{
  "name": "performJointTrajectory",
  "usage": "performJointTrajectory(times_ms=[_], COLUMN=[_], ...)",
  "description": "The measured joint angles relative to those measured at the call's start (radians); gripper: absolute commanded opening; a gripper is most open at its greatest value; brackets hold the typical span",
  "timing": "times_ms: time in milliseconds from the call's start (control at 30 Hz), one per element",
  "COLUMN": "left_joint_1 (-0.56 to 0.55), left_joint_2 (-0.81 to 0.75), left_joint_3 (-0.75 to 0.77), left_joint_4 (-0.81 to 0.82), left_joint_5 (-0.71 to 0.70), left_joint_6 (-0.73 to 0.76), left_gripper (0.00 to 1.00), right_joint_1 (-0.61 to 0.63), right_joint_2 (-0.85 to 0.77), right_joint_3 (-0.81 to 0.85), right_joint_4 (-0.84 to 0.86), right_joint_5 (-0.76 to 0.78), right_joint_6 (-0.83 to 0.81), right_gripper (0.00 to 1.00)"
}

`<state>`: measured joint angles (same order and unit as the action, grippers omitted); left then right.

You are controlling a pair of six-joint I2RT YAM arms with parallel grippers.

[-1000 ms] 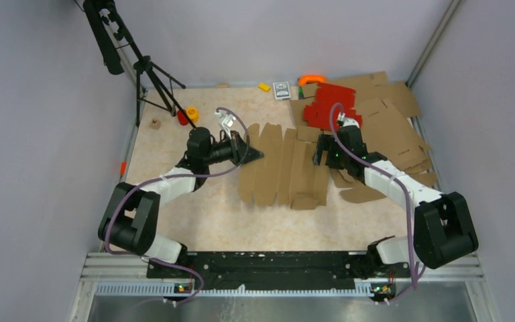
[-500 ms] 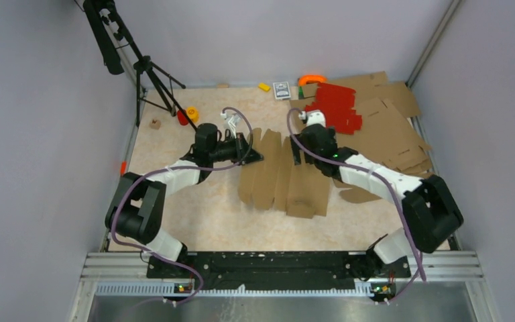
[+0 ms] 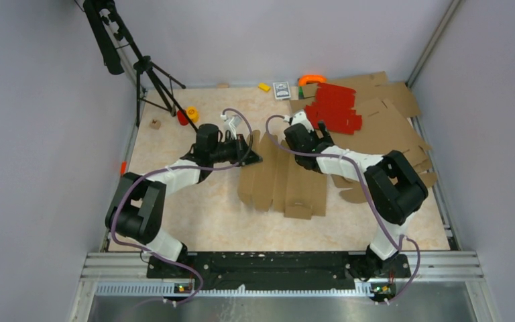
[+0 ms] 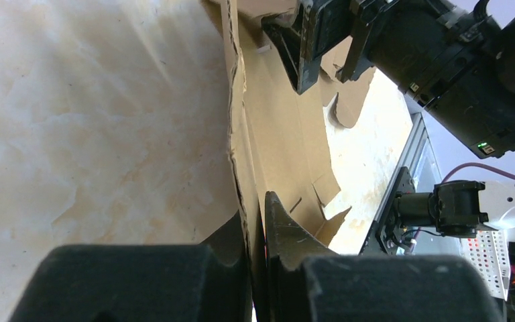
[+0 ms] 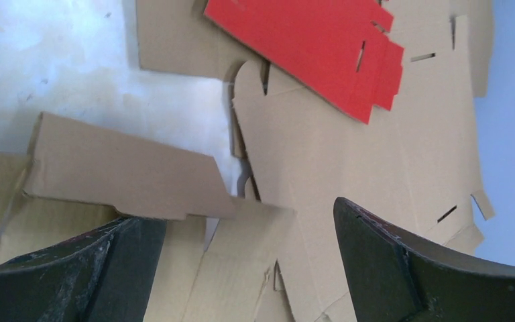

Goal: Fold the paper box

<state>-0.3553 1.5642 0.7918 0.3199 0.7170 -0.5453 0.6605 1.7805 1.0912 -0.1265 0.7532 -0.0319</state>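
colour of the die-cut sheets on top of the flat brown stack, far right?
Plain red sheets, no print. Right wrist view shows them best.

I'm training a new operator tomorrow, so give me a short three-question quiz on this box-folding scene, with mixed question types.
1. True or false: the left gripper is shut on an edge of the paper box.
2. Is the right gripper open or shut?
3. What colour are the coloured sheets lying on the flat brown cardboard? A red, B blue, C green.
Key: 1 true; 2 open; 3 A.
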Motion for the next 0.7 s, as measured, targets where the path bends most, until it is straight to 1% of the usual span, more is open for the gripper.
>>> performJointTrajectory(times_ms=[200, 367, 500, 700], left_joint_1=[0.0, 0.0, -0.001, -0.009], left_joint_2=[0.001, 0.007, 0.007, 0.007], left_joint_3=[0.018, 0.023, 0.023, 0.023], left_joint_4=[-0.009, -0.015, -0.017, -0.018], left_joint_5=[0.0, 0.0, 0.0, -0.007], left_joint_6=[0.01, 0.018, 0.022, 0.029], left_gripper=[0.09, 0.09, 0.09, 0.09], right_joint_1=[-0.015, -0.049, -0.113, -0.249], right_joint_2=[0.001, 0.001, 0.001, -0.002], right_joint_3=[0.019, 0.036, 0.055, 0.055], right_joint_4=[0.062, 0.059, 0.03, -0.02], right_joint_5=[0.034, -0.019, -0.145, -0.422], right_joint_6=[-0.034, -0.016, 0.056, 0.18], right_gripper=[0.92, 0.92, 0.92, 0.92])
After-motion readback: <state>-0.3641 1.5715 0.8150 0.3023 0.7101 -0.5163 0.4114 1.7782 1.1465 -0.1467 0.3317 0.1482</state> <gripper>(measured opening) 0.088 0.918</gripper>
